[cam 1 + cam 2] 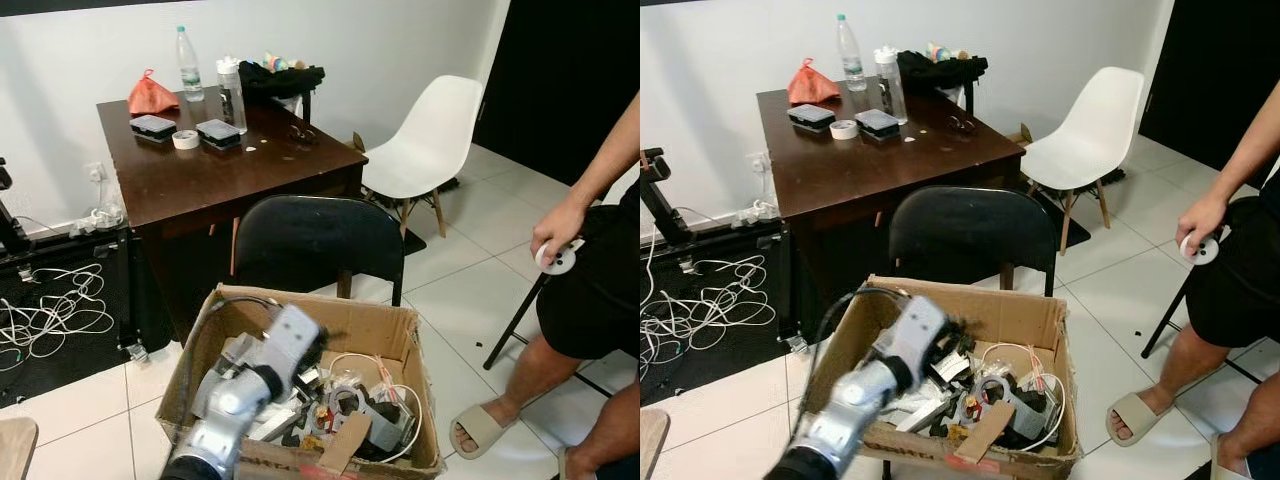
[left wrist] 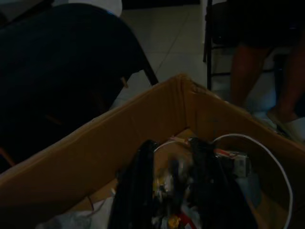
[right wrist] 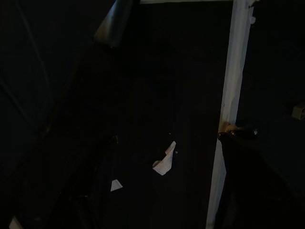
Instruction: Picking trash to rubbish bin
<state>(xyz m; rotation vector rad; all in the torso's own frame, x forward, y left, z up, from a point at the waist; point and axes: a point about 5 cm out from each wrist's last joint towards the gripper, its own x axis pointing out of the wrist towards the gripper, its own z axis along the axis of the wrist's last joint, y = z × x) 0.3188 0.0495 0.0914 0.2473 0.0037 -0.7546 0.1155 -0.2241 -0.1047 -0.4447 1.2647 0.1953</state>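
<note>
The left gripper (image 2: 174, 191) reaches into the box (image 1: 370, 322) of trash (image 1: 990, 400), fingers slightly apart, possibly around a small scrap. A person (image 1: 600, 260) stands nearby.

My head views are evenly bright and sharp. Past my left pincer (image 2: 174, 191) it is dim and slightly blurred; my right wrist view is nearly black.

box (image 1: 365, 325) open above, chair (image 1: 318, 240) behind
</note>
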